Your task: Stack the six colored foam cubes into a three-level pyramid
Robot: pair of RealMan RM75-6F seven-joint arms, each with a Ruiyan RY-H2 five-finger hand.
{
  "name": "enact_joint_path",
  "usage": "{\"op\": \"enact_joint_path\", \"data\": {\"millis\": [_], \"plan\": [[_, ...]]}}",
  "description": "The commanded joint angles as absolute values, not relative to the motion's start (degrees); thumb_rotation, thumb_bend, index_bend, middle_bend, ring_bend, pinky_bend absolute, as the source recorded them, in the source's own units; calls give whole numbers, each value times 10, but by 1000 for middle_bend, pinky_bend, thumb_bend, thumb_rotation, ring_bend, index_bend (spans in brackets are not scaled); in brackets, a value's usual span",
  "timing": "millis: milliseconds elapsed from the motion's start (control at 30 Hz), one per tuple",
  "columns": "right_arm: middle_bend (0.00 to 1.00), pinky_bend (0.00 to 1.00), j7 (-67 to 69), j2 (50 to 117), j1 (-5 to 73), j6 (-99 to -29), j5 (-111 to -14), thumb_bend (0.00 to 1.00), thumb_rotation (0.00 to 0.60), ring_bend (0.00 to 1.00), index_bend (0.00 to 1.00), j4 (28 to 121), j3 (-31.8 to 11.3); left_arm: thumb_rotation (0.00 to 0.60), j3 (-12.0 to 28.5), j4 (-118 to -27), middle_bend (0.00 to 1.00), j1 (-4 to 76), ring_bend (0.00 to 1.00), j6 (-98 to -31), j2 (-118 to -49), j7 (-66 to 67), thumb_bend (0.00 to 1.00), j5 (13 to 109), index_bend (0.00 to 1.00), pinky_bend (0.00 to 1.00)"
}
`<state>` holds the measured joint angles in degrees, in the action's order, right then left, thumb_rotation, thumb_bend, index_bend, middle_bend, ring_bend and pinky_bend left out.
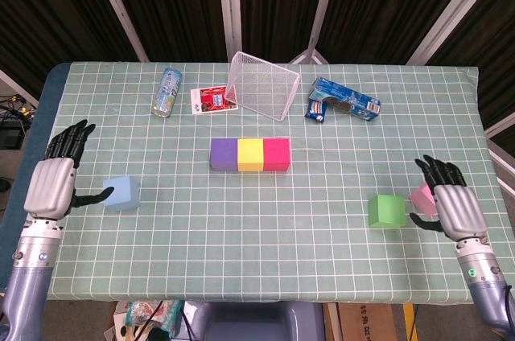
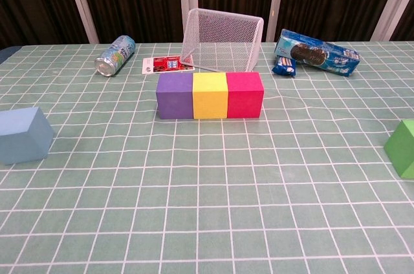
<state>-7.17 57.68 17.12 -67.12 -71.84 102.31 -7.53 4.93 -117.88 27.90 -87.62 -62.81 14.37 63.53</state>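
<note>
Left hand (image 1: 52, 182) spread, beside blue cube (image 1: 122, 193). Right hand (image 1: 451, 204) spread, touching pink cube (image 1: 422, 197), green cube (image 1: 386, 211) near.

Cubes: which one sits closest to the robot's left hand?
The blue cube, alone at the table's left side, just beside the left hand; the other cubes lie farther right.

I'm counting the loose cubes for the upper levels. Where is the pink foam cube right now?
In the head view, the pink foam cube sits near the table's right edge, just right of the green foam cube, partly hidden behind the right hand.
</note>
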Motion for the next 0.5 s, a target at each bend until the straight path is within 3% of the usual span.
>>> {"op": "enact_joint_path", "data": {"millis": [33, 500], "plan": [[0, 0, -113, 589, 184, -643, -698, 237, 600, 0, 0, 1030, -59, 600, 56, -1189, 0, 272, 0, -866, -618, 131, 36, 637, 0, 62], [17, 0, -182, 642, 214, -594, -639, 236, 600, 0, 0, 1003, -43, 600, 70, -1206, 0, 256, 0, -841, -606, 135, 36, 657, 0, 62]]}}
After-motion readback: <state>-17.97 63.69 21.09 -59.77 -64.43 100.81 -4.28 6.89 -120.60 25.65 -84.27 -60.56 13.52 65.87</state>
